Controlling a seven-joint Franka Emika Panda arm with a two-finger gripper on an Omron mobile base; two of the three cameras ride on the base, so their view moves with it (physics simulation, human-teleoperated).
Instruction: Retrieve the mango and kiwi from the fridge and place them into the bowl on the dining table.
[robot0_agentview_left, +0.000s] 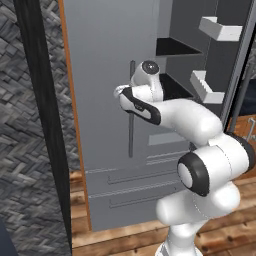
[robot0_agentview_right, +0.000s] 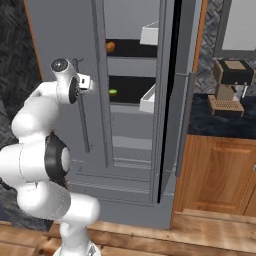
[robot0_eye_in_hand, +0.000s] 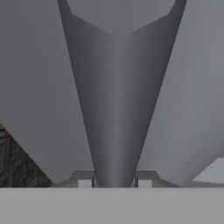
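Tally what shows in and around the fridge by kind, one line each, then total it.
Orange fruit on the upper fridge shelf: 1
Green fruit on the lower shelf: 1
White door shelves: 2
Bar handles on the closed door: 1
Coffee machines on the counter: 1
Total: 6

The gripper's (robot0_eye_in_hand: 114, 183) fingertips (robot0_eye_in_hand: 85, 183) are cut off at the hand view's lower band, either side of the fridge handle (robot0_eye_in_hand: 116, 109). Beyond it, two small fruits, one orange (robot0_agentview_right: 110, 47) and one green (robot0_agentview_right: 113, 92), are too small to identify. The fridge (robot0_agentview_left: 105, 100) top is cropped.
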